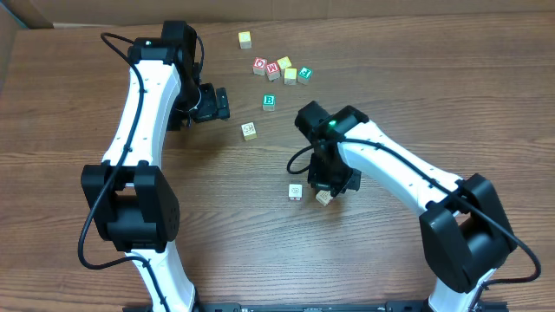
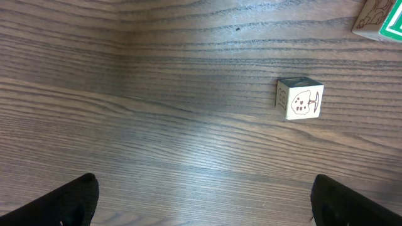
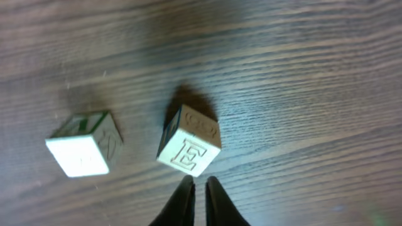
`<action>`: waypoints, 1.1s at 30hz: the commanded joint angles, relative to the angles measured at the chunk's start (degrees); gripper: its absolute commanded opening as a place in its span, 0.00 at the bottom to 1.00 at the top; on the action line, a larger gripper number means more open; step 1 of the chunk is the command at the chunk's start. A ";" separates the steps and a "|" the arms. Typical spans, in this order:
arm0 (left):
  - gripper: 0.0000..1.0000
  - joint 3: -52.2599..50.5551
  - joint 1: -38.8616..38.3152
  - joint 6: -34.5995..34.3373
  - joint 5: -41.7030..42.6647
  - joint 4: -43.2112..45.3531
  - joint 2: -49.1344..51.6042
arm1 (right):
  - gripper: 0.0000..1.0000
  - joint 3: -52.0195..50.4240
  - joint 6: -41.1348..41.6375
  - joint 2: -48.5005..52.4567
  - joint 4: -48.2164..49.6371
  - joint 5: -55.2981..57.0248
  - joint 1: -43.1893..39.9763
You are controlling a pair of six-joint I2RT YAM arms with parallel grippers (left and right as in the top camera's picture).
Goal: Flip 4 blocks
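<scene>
My left gripper (image 2: 201,204) is spread wide and empty; the tree-marked block (image 2: 300,99) sits ahead and to its right, well apart. My right gripper (image 3: 196,191) is pinched closed on nothing (contact unclear). The E block (image 3: 188,143) lies tilted dead ahead of the tips, with the neighbour block (image 3: 81,145) off to its left.

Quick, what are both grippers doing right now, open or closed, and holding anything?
Left gripper: open wide, holding nothing.
Right gripper: closed, holding nothing, tips right next to the E block.
</scene>
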 commanded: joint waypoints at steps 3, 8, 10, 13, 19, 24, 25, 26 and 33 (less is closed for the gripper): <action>1.00 -0.04 -0.17 -1.20 -0.15 0.02 -1.20 | 0.08 -4.13 7.04 -1.86 3.41 -0.83 -0.31; 0.99 -0.04 -0.17 -1.20 -0.15 0.02 -1.20 | 0.08 -8.24 12.46 -1.88 6.84 -0.44 -0.31; 0.99 -0.04 -0.17 -1.20 -0.15 0.02 -1.20 | 0.08 -9.92 13.92 -1.86 7.98 -0.37 -0.31; 1.00 -0.04 -0.17 -1.20 -0.15 0.02 -1.20 | 0.09 -11.32 13.68 -1.88 9.90 -0.35 -0.31; 1.00 -0.04 -0.17 -1.20 -0.15 0.02 -1.20 | 0.09 -11.45 8.02 -1.88 12.37 -0.44 -0.31; 1.00 -0.04 -0.17 -1.22 -0.15 0.02 -1.20 | 0.09 -11.13 1.62 -1.88 12.59 -1.14 -0.37; 1.00 -0.04 -0.17 -1.20 -0.15 0.02 -1.20 | 0.09 -10.95 0.92 -1.88 12.55 -1.31 -0.37; 1.00 -0.04 -0.17 -1.22 -0.15 0.02 -1.20 | 0.09 -10.69 -0.20 -1.88 12.59 -1.70 -0.37; 1.00 -0.04 -0.17 -1.20 -0.15 0.02 -1.20 | 0.09 -6.08 -4.46 -1.88 11.17 -2.08 -0.44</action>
